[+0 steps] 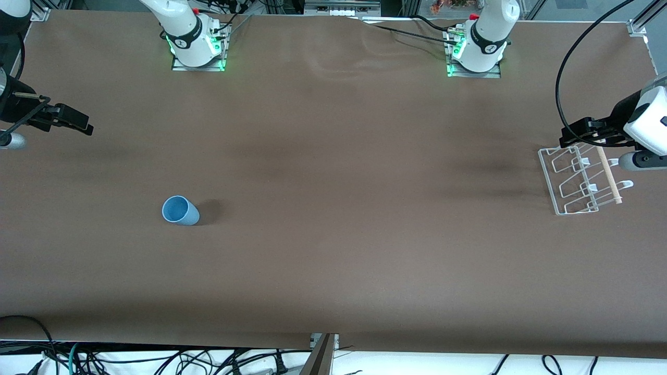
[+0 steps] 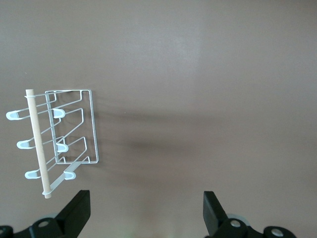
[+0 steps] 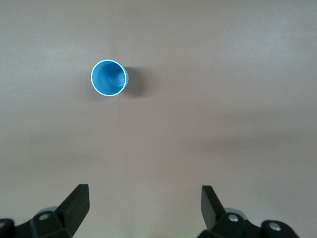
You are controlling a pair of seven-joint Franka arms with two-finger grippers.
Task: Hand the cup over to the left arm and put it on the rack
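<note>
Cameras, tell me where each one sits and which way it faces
Front view: high across the table, facing both bases; sees the cup, rack, left gripper and right gripper.
Left wrist view: looks down past its open fingers at the rack.
Right wrist view: looks down past its open fingers at the upright cup.
Shared: front and each wrist view show that arm's target.

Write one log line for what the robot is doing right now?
cup: upright on table, untouched | rack: empty | right claw: open, above table | left claw: open, by rack
</note>
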